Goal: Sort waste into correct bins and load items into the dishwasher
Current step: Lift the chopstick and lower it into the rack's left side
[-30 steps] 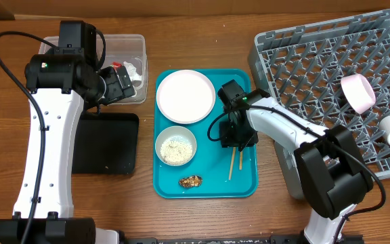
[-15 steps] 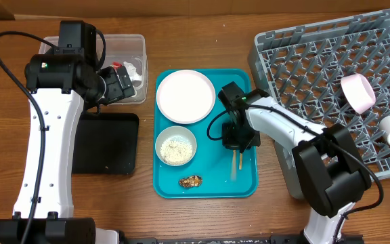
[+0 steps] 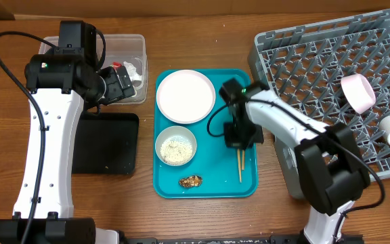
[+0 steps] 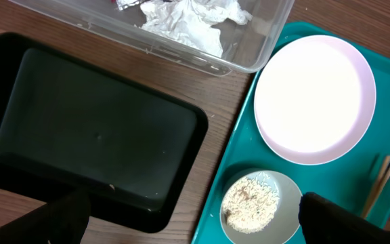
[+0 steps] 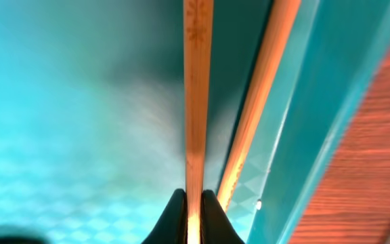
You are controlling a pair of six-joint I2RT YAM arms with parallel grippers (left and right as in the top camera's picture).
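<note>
The serving tray [image 3: 215, 169] sits in the middle of the surface [image 3: 202, 34]. On it, the plate [image 3: 185, 95] lies at the far left, with the bowl [image 3: 162, 139] of rice [image 3: 175, 149] just before it. The food scrap [image 3: 190, 181] is at the near edge, and the chopsticks [image 3: 240, 166] lie along the right rim. To the left of the serving tray is the tub [image 3: 143, 41], holding a napkin [image 3: 137, 73] and a wrapper [image 3: 117, 66]. Nearer on that side is the flat bin [image 3: 107, 142]. To the right stands the dish rack [image 3: 296, 61], with two cups [image 3: 357, 93] inside.
</note>
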